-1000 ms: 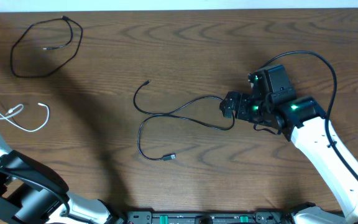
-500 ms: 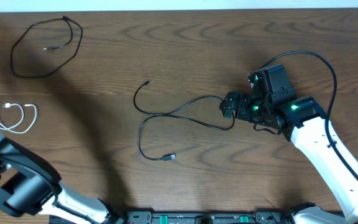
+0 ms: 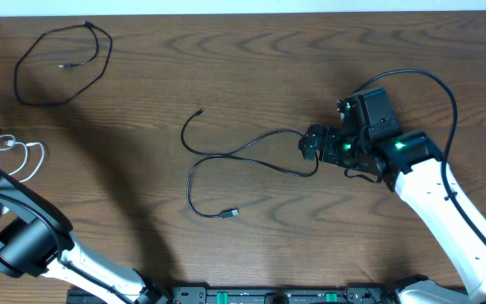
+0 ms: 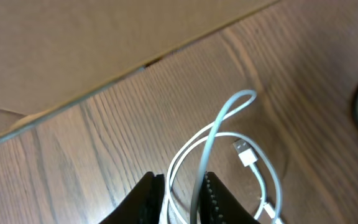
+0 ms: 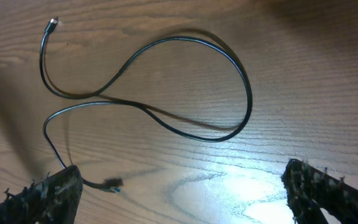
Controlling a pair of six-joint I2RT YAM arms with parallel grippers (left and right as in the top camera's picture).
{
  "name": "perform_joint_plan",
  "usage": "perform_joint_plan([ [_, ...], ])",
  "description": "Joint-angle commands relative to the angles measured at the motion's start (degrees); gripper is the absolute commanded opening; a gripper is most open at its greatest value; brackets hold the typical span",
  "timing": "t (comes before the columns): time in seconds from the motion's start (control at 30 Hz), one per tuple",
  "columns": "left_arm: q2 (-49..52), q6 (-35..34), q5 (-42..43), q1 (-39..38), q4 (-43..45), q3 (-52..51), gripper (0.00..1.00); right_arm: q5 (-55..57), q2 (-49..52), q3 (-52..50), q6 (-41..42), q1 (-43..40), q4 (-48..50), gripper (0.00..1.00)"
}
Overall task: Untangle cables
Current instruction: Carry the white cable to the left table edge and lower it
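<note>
Overhead: white cable (image 3: 19, 156) pulled to left table (image 3: 268, 67) edge, well apart from middle black cable (image 3: 226, 156). Left pincer (image 4: 180, 196) easing apart around it; right pincer (image 5: 182, 193) wide apart.

I can read no lettering, brand or number here — not on the white cable (image 4: 211, 138), nor the table (image 3: 268, 59).

White cable (image 3: 40, 152): 1 s ago it was in a small loop near the left table edge. 0.5 s ago it was shorter and further left. Now it is in loose, open loops at the left edge.

Left arm (image 3: 19, 241): shifted leftward over the 2 steps. Its dark link now sits closer to the left edge, and its wrist is mostly out of the overhead view.
</note>
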Motion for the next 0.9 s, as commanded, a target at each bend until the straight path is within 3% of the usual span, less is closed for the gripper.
perform_joint_plan([
  [0.0,1.46,0.96,-1.11,0.26,-0.68,-0.31,0.33,0.33,0.02,-0.07,-0.09,0.28,-0.15,0.99],
  [0.1,1.57,0.96,-1.09,0.26,-1.53,-0.52,0.44,0.33,0.02,-0.07,-0.09,0.28,-0.07,0.99],
  [0.4,2.14,0.9,2.6,0.26,-2.56,-3.28,0.48,0.33,0.02,-0.07,-0.09,0.28,-0.02,0.99],
  [0.57,4.79,0.9,8.83,0.26,-4.24,-3.52,0.71,0.33,0.02,-0.07,-0.09,0.28,0.02,0.99],
  [0.63,5.57,0.9,9.33,0.26,-4.76,-3.52,0.88,0.33,0.02,-0.07,-0.09,0.28,0.02,0.99],
  [0.87,4.35,0.92,9.31,0.31,-4.96,-3.23,0.9,0.28,0.02,-0.07,-0.09,0.28,-0.09,0.99],
])
